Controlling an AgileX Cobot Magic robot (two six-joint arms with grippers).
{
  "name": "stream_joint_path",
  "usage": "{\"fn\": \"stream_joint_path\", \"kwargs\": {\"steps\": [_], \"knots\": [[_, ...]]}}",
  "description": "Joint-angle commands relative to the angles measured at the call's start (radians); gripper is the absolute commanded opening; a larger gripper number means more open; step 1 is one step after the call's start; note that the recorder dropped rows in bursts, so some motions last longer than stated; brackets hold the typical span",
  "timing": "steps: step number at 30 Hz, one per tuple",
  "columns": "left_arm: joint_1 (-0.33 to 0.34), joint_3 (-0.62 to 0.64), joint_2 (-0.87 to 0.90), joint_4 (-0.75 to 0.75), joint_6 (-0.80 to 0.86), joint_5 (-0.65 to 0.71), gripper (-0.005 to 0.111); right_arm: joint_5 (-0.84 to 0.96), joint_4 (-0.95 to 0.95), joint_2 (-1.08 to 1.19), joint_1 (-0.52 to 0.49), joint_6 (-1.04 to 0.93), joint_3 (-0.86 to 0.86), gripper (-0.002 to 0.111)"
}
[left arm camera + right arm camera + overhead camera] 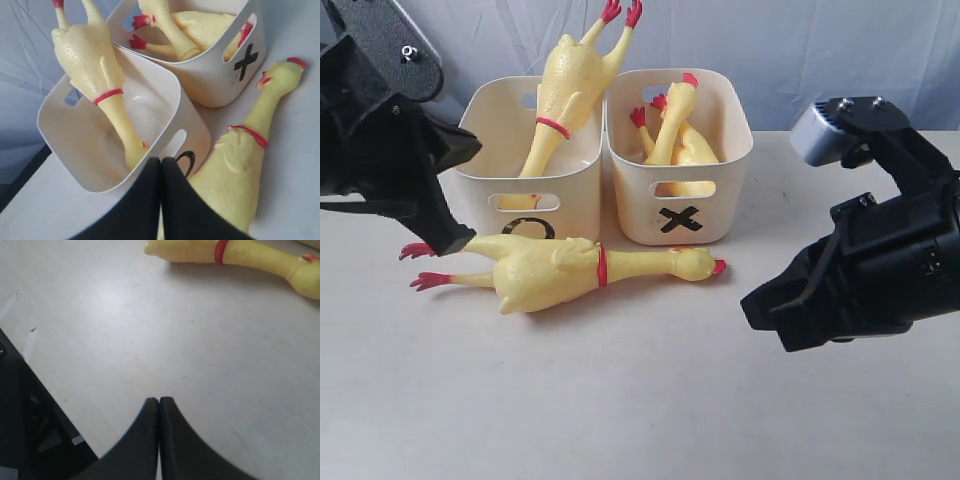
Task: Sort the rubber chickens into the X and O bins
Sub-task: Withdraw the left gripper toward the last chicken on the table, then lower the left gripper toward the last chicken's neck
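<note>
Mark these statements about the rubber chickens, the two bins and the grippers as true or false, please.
1. One rubber chicken lies on the table in front of the O bin and the X bin. True.
2. The O bin is empty. False: a second chicken stands head down in it, with its feet in the air.
3. The left gripper and the right gripper are both shut. True.
4. The right gripper holds the chicken that lies on the table. False: it is over bare table, apart from that chicken.
5. The lying chicken has a red neck band. True.
</note>
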Motion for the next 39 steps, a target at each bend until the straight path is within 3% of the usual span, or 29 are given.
{"fn": "stream_joint_path", "kwargs": {"steps": [1,3,11,15,19,24,31,39], "knots": [[-0.003,0.006,-0.008,0.250,-0.145,0.001,0.000,-0.008,-0.001,-0.003,-0.002,-0.002,0.004,-0.001],[-0.003,0.006,-0.008,0.239,-0.082,0.009,0.000,-0.008,-0.001,-0.003,-0.002,-0.002,0.004,-0.001],[-0.003,0.006,0.003,-0.174,0.427,0.038,0.000,-0.008,0.004,-0.003,-0.002,-0.002,0.004,-0.001],[-0.006,0.006,0.022,-0.178,0.496,0.107,0.000,-0.008,0.004,-0.003,-0.002,-0.002,0.004,-0.001],[-0.016,0.006,0.026,-0.089,0.483,0.113,0.000,-0.008,0.004,-0.003,-0.002,-0.002,0.004,-0.001],[-0.049,0.006,0.033,0.206,0.203,0.046,0.000,-0.008,0.004,-0.003,-0.002,-0.002,0.004,-0.001],[-0.054,0.006,0.078,0.649,-0.462,-0.072,0.000,-0.008,0.004,-0.003,-0.002,-0.002,0.004,-0.001],[-0.054,0.006,0.113,0.770,-0.705,-0.196,0.000,-0.008,0.004,-0.003,-0.002,-0.002,0.004,-0.001]]}}
